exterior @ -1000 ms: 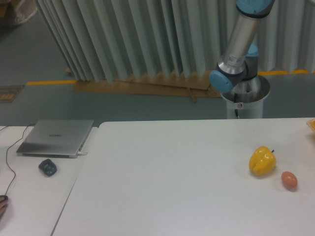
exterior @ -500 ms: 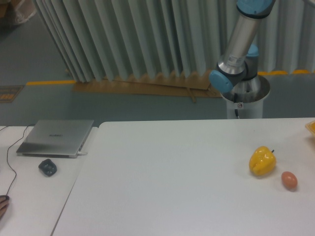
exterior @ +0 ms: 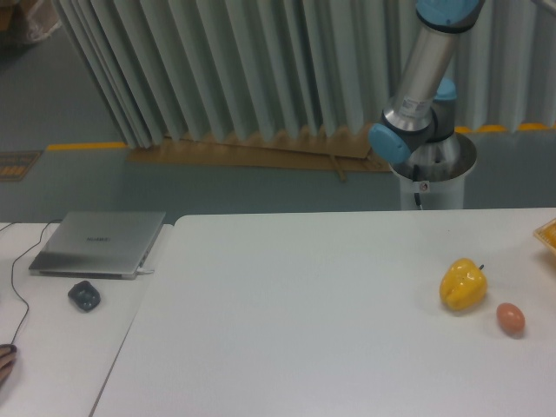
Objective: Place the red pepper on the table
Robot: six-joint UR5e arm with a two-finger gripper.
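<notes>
Camera view (the only one):
Counter: the large white counter (exterior: 304,321) fills the lower part of the view, its far edge running straight across the middle and its far-left corner rounded.
Arm: only the lower links of the robot arm (exterior: 423,74) show, rising from a metal pedestal (exterior: 432,178) behind the counter's far edge, toward its right end, and leaving the view at the top.
Gripper: out of the view, above the top border, so how far it is open and what it holds or touches cannot be told.
Red pepper: not seen anywhere on the counter or elsewhere in this view; its place cannot be told.
Yellow pepper: a yellow pepper (exterior: 462,285) sits on the counter near the right edge, its dark stem pointing up and to the right.
Egg: a small brown egg (exterior: 511,319) lies just beside the yellow pepper, on its near-right side, apart from it.
Orange thing: a bit of something orange-yellow (exterior: 548,236) pokes in at the right border, over the counter's right edge; too little shows to name it.
Side table: an adjoining white table (exterior: 61,347) touches the counter's left edge; it carries a shut grey laptop (exterior: 100,244) near its far edge and a dark mouse (exterior: 84,296) just in front of the laptop, with a thin cable (exterior: 16,287) running along its left side.
Backdrop: a pleated grey curtain (exterior: 261,69) hangs behind, over a grey floor with a yellow line (exterior: 82,146).
</notes>
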